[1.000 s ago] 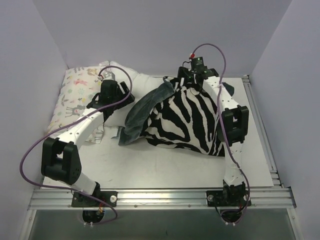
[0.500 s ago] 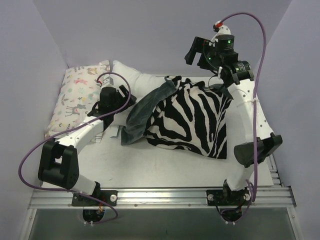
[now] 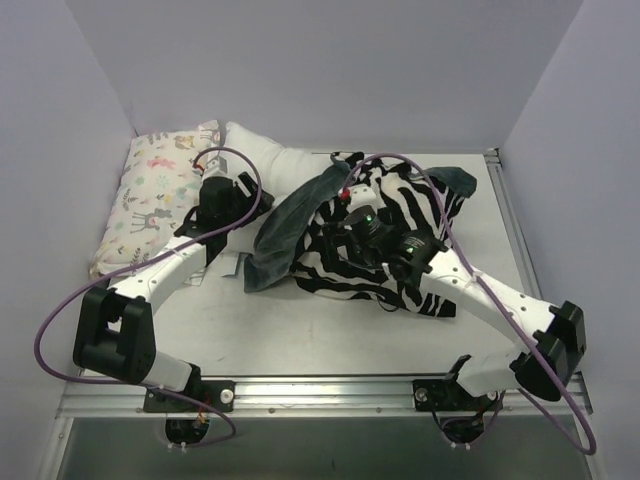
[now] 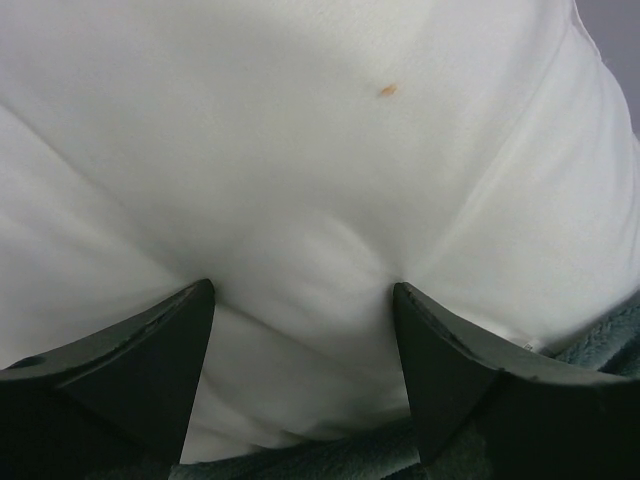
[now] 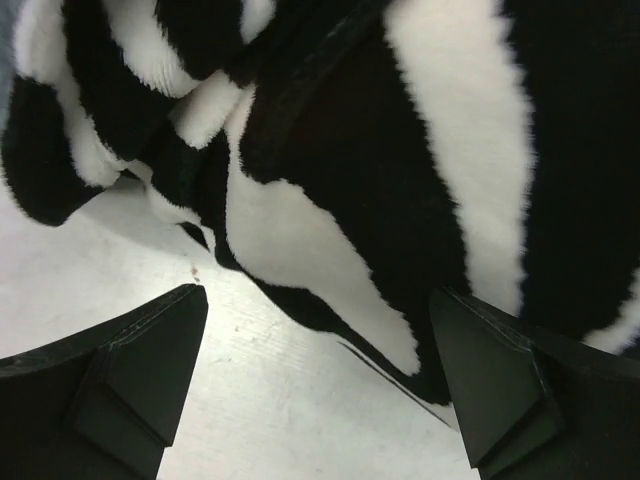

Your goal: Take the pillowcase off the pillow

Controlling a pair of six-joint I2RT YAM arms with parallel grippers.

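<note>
From above, the pillowcase (image 3: 400,215) lies crumpled at the middle of the bench (image 3: 300,330), zebra side up. A grey-green flap is folded over at its 9 o'clock edge. The white pillow (image 3: 265,155) sticks out of it toward 11 o'clock, and a small animal-print pillow (image 3: 150,195) lies beside that at 9 o'clock. The left hand (image 3: 240,200) sits on the white pillow just beside the flap. The right hand (image 3: 335,235) hangs low over the striped fabric.

At the left wrist, the left hand (image 4: 302,290) is spread wide. Its dark fingers (image 4: 150,360) press into the pillow (image 4: 300,150), which bulges and creases between them. Grey-green pillowcase (image 4: 610,340) shows at 4 o'clock.

At the right wrist, the right hand (image 5: 318,295) is open, with nothing between its fingers (image 5: 130,380). The striped pillowcase (image 5: 330,150) fills the view from 10 to 3 o'clock, and its lower edge rests on the bare bench (image 5: 250,400).
</note>
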